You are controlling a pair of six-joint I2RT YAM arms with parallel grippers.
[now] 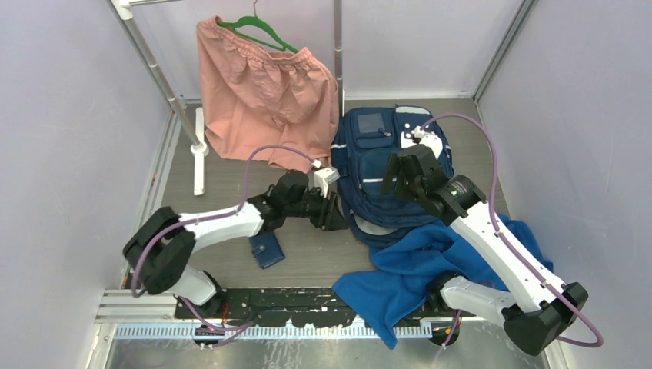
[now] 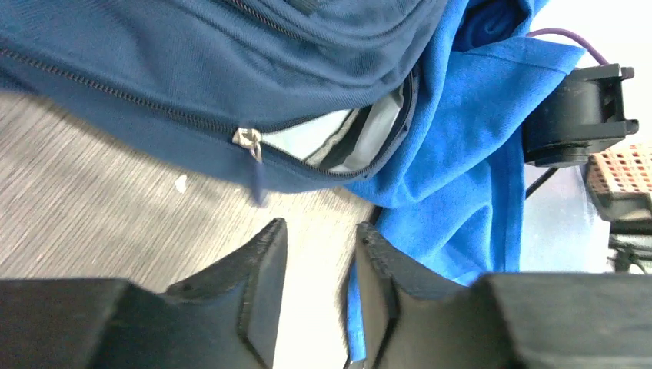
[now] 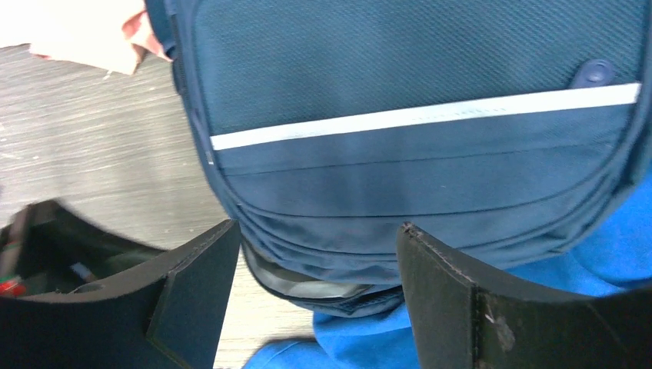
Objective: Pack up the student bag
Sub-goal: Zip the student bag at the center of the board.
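At frame centre, student bag (image 1: pixel 375 154) part-unzipped; blue cloth (image 1: pixel 400 278), wallet (image 1: pixel 266 250) lower down, seemingly unpacked. Left gripper (image 2: pixel 319 229) narrowly parted, right gripper (image 3: pixel 317 228) wide, both empty.

The backpack (image 1: pixel 377 165) is tightly woven navy cloth, matt, with a smooth white stripe (image 3: pixel 423 117) and a dull metal zip pull (image 2: pixel 247 140). The blue cloth (image 1: pixel 400 269) looks soft and fleecy. The tabletop (image 1: pixel 223 184) is matt grey wood grain, and the right hand (image 3: pixel 317 228) has matt black plastic fingers (image 3: pixel 454 300) with rough edges.
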